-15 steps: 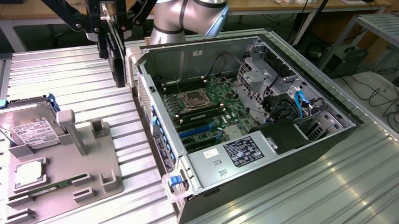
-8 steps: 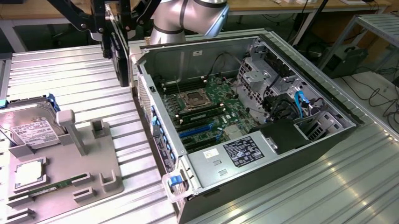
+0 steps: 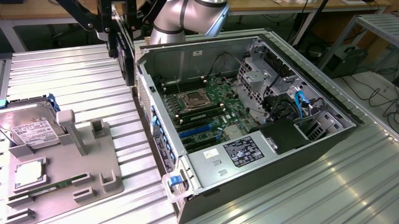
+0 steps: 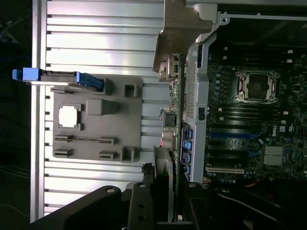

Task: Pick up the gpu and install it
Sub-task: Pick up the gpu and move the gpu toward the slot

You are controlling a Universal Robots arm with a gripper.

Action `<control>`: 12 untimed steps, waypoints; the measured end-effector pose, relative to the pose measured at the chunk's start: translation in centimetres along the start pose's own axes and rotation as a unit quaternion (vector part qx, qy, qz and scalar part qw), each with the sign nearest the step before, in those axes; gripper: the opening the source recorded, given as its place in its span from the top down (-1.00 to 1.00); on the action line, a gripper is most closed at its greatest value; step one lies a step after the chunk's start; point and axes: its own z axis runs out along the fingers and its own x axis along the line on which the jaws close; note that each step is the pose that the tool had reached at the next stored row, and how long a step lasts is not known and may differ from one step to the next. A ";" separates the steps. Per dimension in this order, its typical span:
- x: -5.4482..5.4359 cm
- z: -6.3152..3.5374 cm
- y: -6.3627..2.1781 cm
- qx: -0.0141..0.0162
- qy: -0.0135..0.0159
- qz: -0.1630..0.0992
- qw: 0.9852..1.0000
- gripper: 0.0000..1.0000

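Note:
The gpu (image 3: 123, 58) hangs on edge as a dark card, with my gripper (image 3: 117, 30) shut on it from above. It is off the table, just outside the open computer case (image 3: 145, 88), by the case's far corner on the exterior view's left. In the wrist view the gpu (image 4: 174, 103) appears edge-on, its green board beside the case wall (image 4: 196, 96) and its silver bracket (image 4: 180, 28) at the far end. My gripper (image 4: 165, 196) clamps the card between dark fingers (image 4: 141, 203). The motherboard (image 3: 212, 107) lies in the case, with blue slots (image 3: 196, 130).
A grey fixture tray (image 3: 84, 163) lies on the ribbed metal table at the exterior view's left. It carries a hard drive (image 3: 31, 130) with blue clips and a CPU (image 3: 28, 172). Drive cages and cables (image 3: 293, 102) fill the case's other side. In the wrist view: tray (image 4: 96, 122), motherboard (image 4: 249, 120).

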 end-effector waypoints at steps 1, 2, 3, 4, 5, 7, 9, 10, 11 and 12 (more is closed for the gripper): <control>-0.1 0.00 0.00 0.000 0.000 0.000 1.000 0.44; -0.2 0.00 -0.01 0.000 0.000 0.000 1.000 0.44; -0.2 0.00 -0.01 0.000 0.000 0.000 1.000 0.44; -0.3 0.00 -0.01 0.000 0.000 0.000 1.000 0.44; -0.4 0.00 -0.02 0.000 0.000 0.000 1.000 0.44; -0.6 0.01 -0.03 0.000 0.000 0.000 1.000 0.44; -0.9 0.03 -0.04 0.000 0.000 0.000 1.000 0.44; -1.0 0.05 -0.05 0.000 0.000 0.000 1.000 0.44; -1.2 0.06 -0.05 0.000 0.000 0.000 1.000 0.44; -1.3 0.08 -0.06 0.000 0.000 0.000 1.000 0.44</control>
